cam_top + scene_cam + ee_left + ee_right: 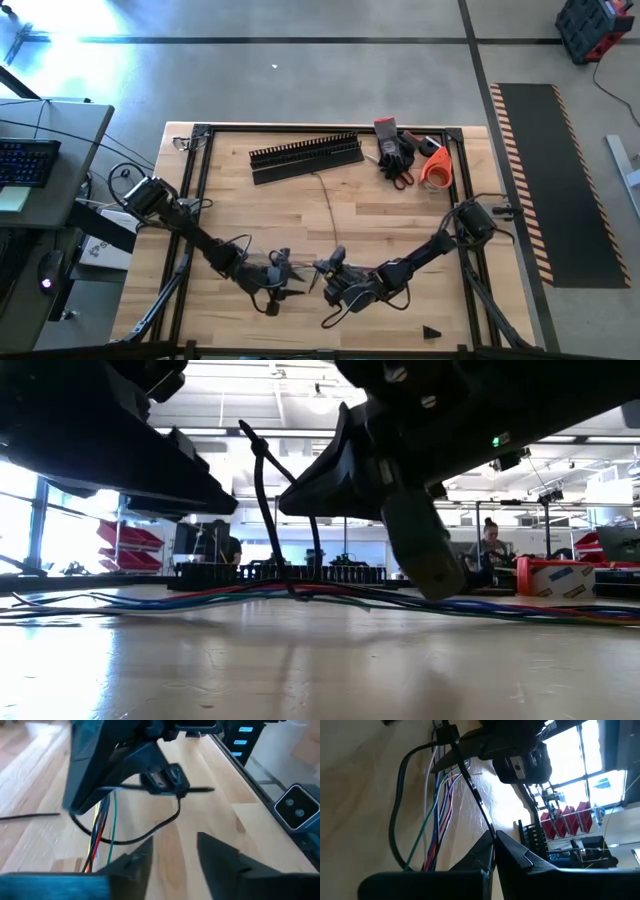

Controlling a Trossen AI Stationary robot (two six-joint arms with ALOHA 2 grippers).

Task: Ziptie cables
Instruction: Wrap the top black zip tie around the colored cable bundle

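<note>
The cables (300,596) are a bundle of thin red, blue, green and white wires. They lie on the wooden table and run from left to right in front of the black duct. A black zip tie (470,785) loops loosely around them, and the loop stands upright in the low view (262,490). My right gripper (493,840), at the table's near middle (322,270), is shut on the tie's strap. My left gripper (175,855) is open just left of it (290,272). Its fingertips stand short of the loop (165,822) and touch nothing. My right gripper pinches the zip tie's strap (487,827) between its two fingertips. The strap runs straight from the fingers to the tie's head (447,732). From the head the loop (395,820) curves wide and slack around the wires.
The black slotted duct (305,155) lies at the table's far side. Red-handled tools (395,150) and an orange item (435,165) lie at the far right, and a small black piece (432,332) near the front right. People (490,540) are in the room beyond.
</note>
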